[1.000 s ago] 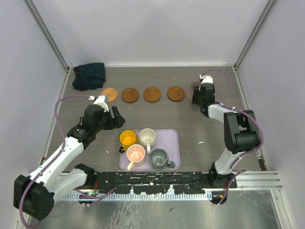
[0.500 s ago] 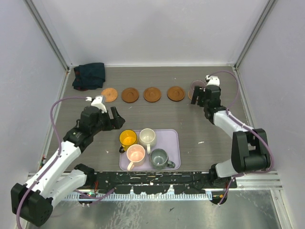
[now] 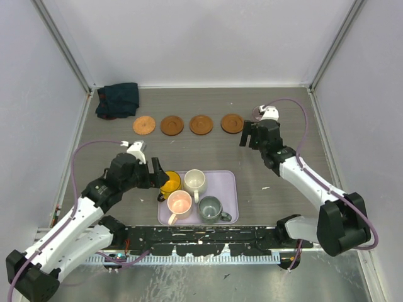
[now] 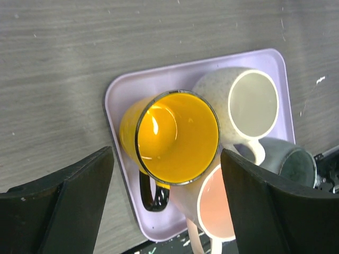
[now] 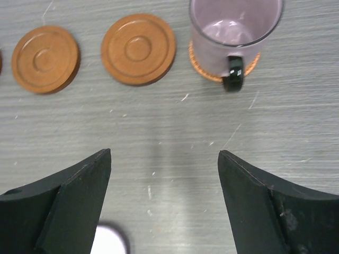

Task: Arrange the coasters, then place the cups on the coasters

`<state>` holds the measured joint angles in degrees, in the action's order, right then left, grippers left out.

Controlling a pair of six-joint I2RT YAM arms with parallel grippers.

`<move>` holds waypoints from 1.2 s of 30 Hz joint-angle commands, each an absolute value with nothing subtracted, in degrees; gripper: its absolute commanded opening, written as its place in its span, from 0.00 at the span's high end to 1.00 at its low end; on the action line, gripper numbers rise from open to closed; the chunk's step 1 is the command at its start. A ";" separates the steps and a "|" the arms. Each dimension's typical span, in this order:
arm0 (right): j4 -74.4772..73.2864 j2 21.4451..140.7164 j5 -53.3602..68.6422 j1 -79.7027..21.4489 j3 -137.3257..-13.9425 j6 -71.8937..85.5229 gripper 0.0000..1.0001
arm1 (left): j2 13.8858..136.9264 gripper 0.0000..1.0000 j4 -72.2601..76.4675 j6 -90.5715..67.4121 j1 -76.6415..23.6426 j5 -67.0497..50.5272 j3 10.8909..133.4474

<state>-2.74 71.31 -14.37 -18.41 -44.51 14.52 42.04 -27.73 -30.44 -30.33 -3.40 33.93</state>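
At the table's near edge, your left gripper (image 4: 167,159) is spread wide and empty. Its fingers flank the yellow mug (image 4: 177,138), which crowds the left rim of the lilac tray (image 4: 119,92) beside the cream mug (image 4: 253,106), pink mug (image 4: 214,209) and grey-green mug (image 4: 296,166). Beyond the tray lies a bare strip of table (image 3: 208,154). Your right gripper (image 5: 164,153), also wide open and empty, hovers short of the purple mug (image 5: 233,26), which stands on the cork coaster (image 5: 198,66) at the far right. Four bare coasters (image 3: 201,124) run left toward a dark cloth (image 3: 118,99) in the far left corner.
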 commanded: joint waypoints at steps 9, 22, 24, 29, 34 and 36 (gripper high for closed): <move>-9.41 65.33 -15.15 -27.15 -46.84 18.69 0.15 | 40.77 0.17 -32.81 -35.39 -37.05 -1.66 32.52; -12.14 62.63 -16.90 -31.35 -45.52 20.30 0.15 | 41.10 0.21 -35.62 -37.43 -40.73 2.38 31.32; -12.19 62.89 -16.85 -31.61 -45.59 20.37 0.15 | 41.26 0.23 -35.22 -37.40 -40.79 3.65 31.17; -12.54 63.56 -17.18 -32.96 -45.87 20.50 0.16 | 42.44 0.26 -34.70 -37.59 -40.79 5.74 30.65; -12.83 63.81 -17.69 -34.10 -45.70 21.02 0.16 | 43.62 0.32 -33.48 -38.22 -40.84 6.45 29.85; -12.90 63.94 -17.58 -34.63 -45.75 21.29 0.16 | 44.19 0.35 -33.42 -38.34 -40.87 6.78 29.49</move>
